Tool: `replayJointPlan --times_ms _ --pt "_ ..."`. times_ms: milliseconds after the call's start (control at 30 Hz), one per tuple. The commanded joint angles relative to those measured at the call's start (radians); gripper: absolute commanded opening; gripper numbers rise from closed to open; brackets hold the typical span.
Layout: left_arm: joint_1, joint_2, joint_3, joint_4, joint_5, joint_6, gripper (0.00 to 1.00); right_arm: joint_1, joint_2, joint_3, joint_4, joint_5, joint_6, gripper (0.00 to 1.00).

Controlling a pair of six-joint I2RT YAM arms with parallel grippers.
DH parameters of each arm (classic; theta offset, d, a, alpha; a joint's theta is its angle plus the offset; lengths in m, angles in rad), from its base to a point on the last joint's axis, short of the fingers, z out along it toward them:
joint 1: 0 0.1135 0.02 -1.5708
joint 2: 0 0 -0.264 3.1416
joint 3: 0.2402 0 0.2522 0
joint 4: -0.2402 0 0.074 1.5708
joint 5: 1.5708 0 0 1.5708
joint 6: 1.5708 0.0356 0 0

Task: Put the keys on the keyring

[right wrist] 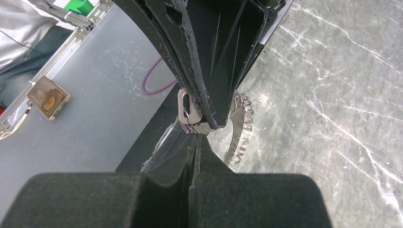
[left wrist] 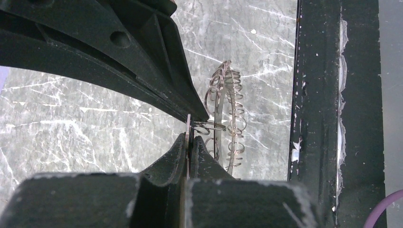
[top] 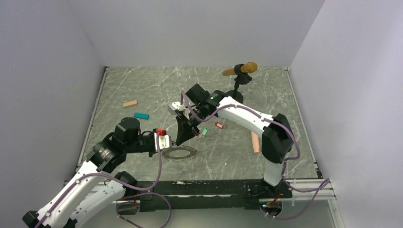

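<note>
The left gripper [left wrist: 189, 142] is clenched on a thin metal key beside the rim of the keyring [left wrist: 227, 118], which is held above the near part of the grey marbled table [top: 228, 161]. The right gripper [right wrist: 196, 129] is closed tight on the small wire loops of the ring. White walls [top: 199, 28] enclose the table.

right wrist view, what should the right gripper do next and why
Probably nudge the right gripper toward the key, aiming the ring's looped rim at the slotted end of the small metal key. The gripper looks shut on the ring's wire loops, the keyring sits just behind its fingertips, and the left gripper is clamped on the key, so it seems braced.
</note>
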Motion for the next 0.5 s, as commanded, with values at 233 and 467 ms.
replayJointPlan --times_ms 233,467 --pt "-0.004 -0.046 0.004 0.016 -0.001 -0.012 0.00 -0.043 -0.088 -0.081 0.197 0.042 0.206 0.00" --pt "-0.004 -0.027 0.021 -0.008 0.012 0.008 0.00 -0.068 -0.093 -0.133 0.315 0.038 0.340 0.00"
